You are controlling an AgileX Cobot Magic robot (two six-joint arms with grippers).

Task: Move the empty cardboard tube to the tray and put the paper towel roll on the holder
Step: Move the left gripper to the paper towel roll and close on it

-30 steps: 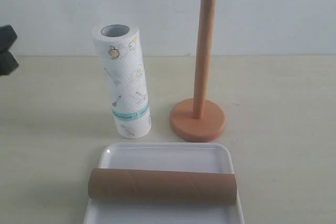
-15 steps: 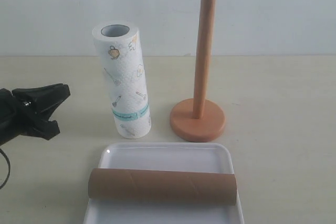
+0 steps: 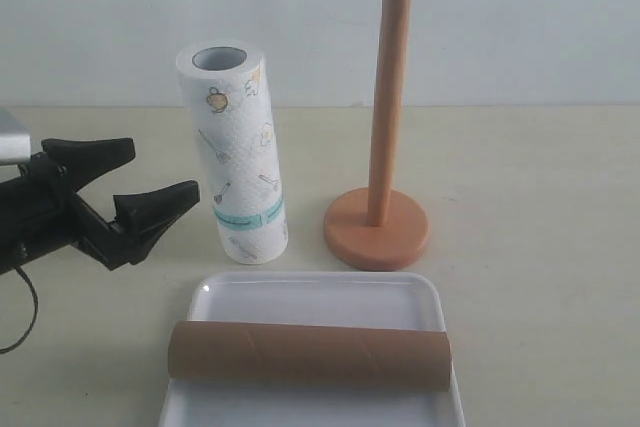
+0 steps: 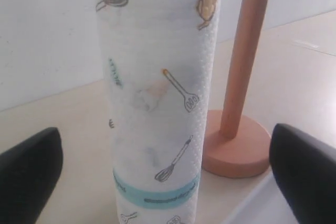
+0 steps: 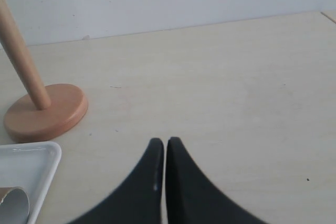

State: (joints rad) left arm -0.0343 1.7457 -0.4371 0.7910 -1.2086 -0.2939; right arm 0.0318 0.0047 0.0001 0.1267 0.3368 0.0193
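- Left hand: black fingers spread wide, holding nothing, beyond the roll from the holder.
- Right hand: black fingers pressed together, empty.
- White printed paper towel roll: upright on the beige tabletop, just beside the orange-brown wooden post-and-disc holder.
- Long brown cardboard tube: lying across the flat white plastic tray, near the holder's base.

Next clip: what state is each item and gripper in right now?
empty cardboard tube: lying on its side across the tray
tray: flat on the table, holding the tube
paper towel roll: standing on end on the table, not on the holder
holder: upright, post bare
left gripper: open, facing the roll, not touching it
right gripper: shut, empty
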